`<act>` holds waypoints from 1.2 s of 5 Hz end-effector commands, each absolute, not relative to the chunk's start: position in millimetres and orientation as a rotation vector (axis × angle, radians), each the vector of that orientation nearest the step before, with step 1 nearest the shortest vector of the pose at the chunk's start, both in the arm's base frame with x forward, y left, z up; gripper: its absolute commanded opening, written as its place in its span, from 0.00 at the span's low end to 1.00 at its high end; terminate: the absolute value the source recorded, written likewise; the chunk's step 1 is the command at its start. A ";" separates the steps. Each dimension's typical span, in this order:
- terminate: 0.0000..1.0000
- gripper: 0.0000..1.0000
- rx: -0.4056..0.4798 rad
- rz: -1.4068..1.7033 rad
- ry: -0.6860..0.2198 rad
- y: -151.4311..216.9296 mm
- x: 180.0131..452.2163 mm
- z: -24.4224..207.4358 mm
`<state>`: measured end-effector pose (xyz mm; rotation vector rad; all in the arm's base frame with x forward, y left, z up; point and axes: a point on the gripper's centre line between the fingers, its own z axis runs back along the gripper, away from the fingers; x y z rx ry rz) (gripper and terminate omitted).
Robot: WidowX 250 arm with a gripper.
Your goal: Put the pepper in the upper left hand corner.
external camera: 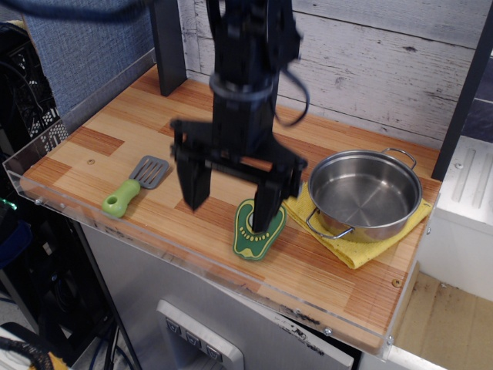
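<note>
The pepper (250, 238) is a flat dark green toy half with a yellow-green outline. It lies on the wooden tabletop near the front edge, partly hidden by my finger on the right of the view. My gripper (229, 202) is open, its two black fingers spread wide and pointing down. The finger on the right of the view is over the pepper's top; the other finger (190, 185) is over bare wood to the pepper's left. The upper left hand corner (154, 89) of the tabletop lies behind a dark post, far from the pepper.
A grey spatula with a green handle (133, 186) lies at the front left. A steel pot (364, 193) sits on a yellow cloth (356, 248) at the right. A clear acrylic rim (123, 229) runs along the front and left edges. A white plank wall stands behind.
</note>
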<state>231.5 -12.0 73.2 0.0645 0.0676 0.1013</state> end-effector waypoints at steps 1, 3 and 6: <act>0.00 1.00 0.079 0.152 0.027 0.3 236.8 59.5; 0.00 1.00 0.089 0.181 -0.027 -8.8 254.2 62.7; 0.00 1.00 0.079 0.138 0.024 -24.0 266.9 27.5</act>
